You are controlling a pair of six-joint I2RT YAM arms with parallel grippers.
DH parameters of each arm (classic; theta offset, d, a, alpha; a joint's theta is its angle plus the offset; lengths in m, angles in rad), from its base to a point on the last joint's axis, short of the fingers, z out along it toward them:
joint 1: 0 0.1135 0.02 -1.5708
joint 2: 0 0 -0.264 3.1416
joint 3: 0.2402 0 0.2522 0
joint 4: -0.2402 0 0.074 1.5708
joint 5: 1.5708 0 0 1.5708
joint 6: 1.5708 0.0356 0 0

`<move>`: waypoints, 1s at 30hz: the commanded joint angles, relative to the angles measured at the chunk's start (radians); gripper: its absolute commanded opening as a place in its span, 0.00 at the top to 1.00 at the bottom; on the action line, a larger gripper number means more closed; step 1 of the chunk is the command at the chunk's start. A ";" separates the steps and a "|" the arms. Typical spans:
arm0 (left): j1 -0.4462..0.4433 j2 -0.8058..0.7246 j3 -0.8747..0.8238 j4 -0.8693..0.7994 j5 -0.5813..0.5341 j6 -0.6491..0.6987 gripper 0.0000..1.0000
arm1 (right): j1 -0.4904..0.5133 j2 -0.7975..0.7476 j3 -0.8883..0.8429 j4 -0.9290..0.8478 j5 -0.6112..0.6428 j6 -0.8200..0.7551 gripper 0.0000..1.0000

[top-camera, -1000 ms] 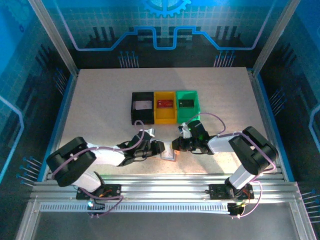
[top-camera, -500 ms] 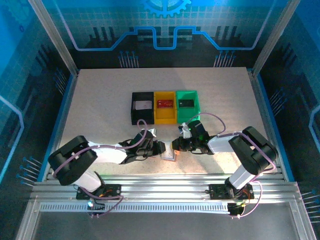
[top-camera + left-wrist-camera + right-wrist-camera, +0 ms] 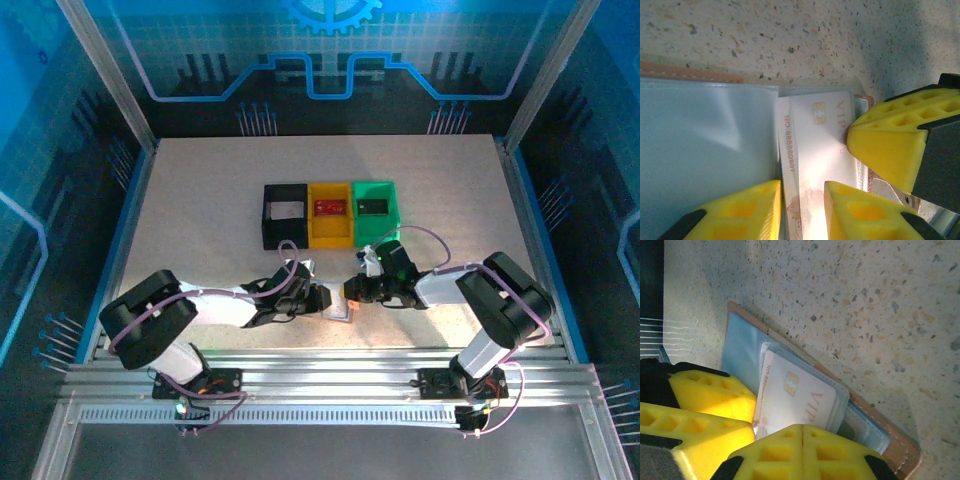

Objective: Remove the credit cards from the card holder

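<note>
The card holder [image 3: 338,309] lies open on the table near the front, its tan edge [image 3: 900,451] and pale pockets [image 3: 705,145] showing. A white VIP credit card [image 3: 820,145] sticks partway out of a pocket [image 3: 795,395]. My left gripper [image 3: 802,200] is open, its yellow fingers straddling the card's lifted end from the left [image 3: 320,298]. My right gripper [image 3: 802,429] is shut with nothing between its tips, pressing down on the holder beside the card [image 3: 352,292]. One of its fingers [image 3: 895,145] shows in the left wrist view.
Behind the holder stand three bins in a row: black [image 3: 270,222] with a whitish card, yellow [image 3: 331,235] with a red card, green [image 3: 390,215] with a black card. The aluminium rail [image 3: 320,365] runs along the near table edge.
My left gripper has come down a little, toward the holder, and its jaws have spread slightly. The right arm has not moved.
</note>
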 commanded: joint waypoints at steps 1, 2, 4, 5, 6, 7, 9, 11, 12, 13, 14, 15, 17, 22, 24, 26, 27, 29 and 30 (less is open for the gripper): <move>-0.015 0.036 0.019 -0.002 -0.016 -0.003 0.72 | 0.009 0.059 -0.049 -0.122 0.043 -0.014 1.00; -0.016 0.032 0.018 -0.001 -0.018 -0.003 0.73 | 0.011 0.062 -0.051 -0.094 0.040 -0.012 1.00; -0.016 0.027 0.016 0.002 -0.021 -0.004 0.75 | 0.013 0.071 -0.050 -0.087 0.039 -0.012 1.00; -0.015 0.025 0.014 0.004 -0.021 -0.004 0.76 | 0.013 0.074 -0.051 -0.083 0.037 -0.010 1.00; -0.015 0.023 0.012 0.006 -0.021 -0.006 0.77 | 0.014 0.077 -0.051 -0.079 0.035 -0.008 1.00; -0.016 0.020 0.008 0.011 -0.023 -0.008 0.80 | 0.015 0.077 -0.053 -0.078 0.035 -0.009 1.00; -0.015 0.015 -0.002 0.024 -0.025 -0.013 0.85 | 0.016 0.077 -0.054 -0.078 0.035 -0.008 1.00; -0.015 0.011 -0.011 0.041 -0.027 -0.019 0.88 | 0.015 0.075 -0.053 -0.078 0.032 -0.008 1.00; -0.015 0.011 -0.014 0.047 -0.025 -0.021 0.90 | 0.016 0.074 -0.052 -0.080 0.033 -0.009 1.00; -0.015 0.011 -0.014 0.050 -0.025 -0.021 0.93 | 0.015 0.074 -0.052 -0.082 0.032 -0.009 1.00; -0.016 0.011 -0.015 0.055 -0.025 -0.022 0.95 | 0.015 0.073 -0.052 -0.082 0.032 -0.009 1.00; -0.016 0.011 -0.017 0.063 -0.022 -0.022 0.97 | 0.016 0.072 -0.051 -0.084 0.032 -0.009 1.00; -0.015 0.009 -0.022 0.079 -0.019 -0.026 1.00 | 0.015 0.071 -0.053 -0.085 0.032 -0.010 1.00; -0.015 -0.012 -0.030 0.086 -0.026 -0.024 1.00 | 0.014 0.062 -0.053 -0.096 0.037 -0.014 1.00; -0.016 -0.035 -0.044 0.088 -0.038 -0.026 1.00 | 0.015 0.055 -0.052 -0.108 0.042 -0.017 1.00; -0.015 -0.068 -0.063 0.086 -0.056 -0.028 1.00 | 0.015 0.049 -0.048 -0.110 0.048 -0.022 1.00; -0.014 -0.082 -0.069 0.082 -0.064 -0.027 1.00 | 0.014 0.046 -0.046 -0.111 0.049 -0.024 1.00; -0.014 -0.106 -0.082 0.073 -0.073 -0.026 1.00 | 0.013 0.044 -0.044 -0.140 0.048 -0.026 1.00; -0.014 -0.115 -0.088 0.070 -0.074 -0.024 1.00 | 0.013 0.044 -0.042 -0.142 0.048 -0.028 1.00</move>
